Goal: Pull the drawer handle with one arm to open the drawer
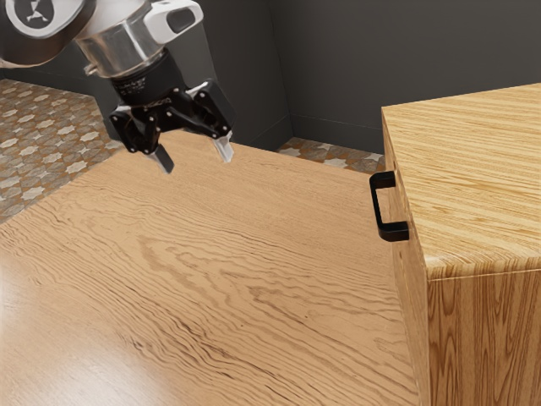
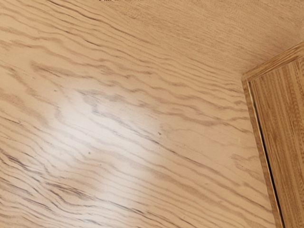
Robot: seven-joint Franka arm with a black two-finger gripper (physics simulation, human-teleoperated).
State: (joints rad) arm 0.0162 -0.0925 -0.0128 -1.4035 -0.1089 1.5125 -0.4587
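A wooden cabinet (image 1: 473, 186) stands on the table at the exterior view's right, and its drawer front faces the arm. A black U-shaped handle (image 1: 386, 207) sticks out of that front. My gripper (image 1: 193, 155) hangs above the table at the upper left, well away from the handle, open with nothing between its fingers. The wrist view looks down on the tabletop (image 2: 118, 123), with a corner of the cabinet (image 2: 280, 142) at one side.
The wooden table (image 1: 211, 279) stretches wide between my gripper and the cabinet. A patterned tile floor (image 1: 42, 135) and dark walls lie beyond the table's far edge.
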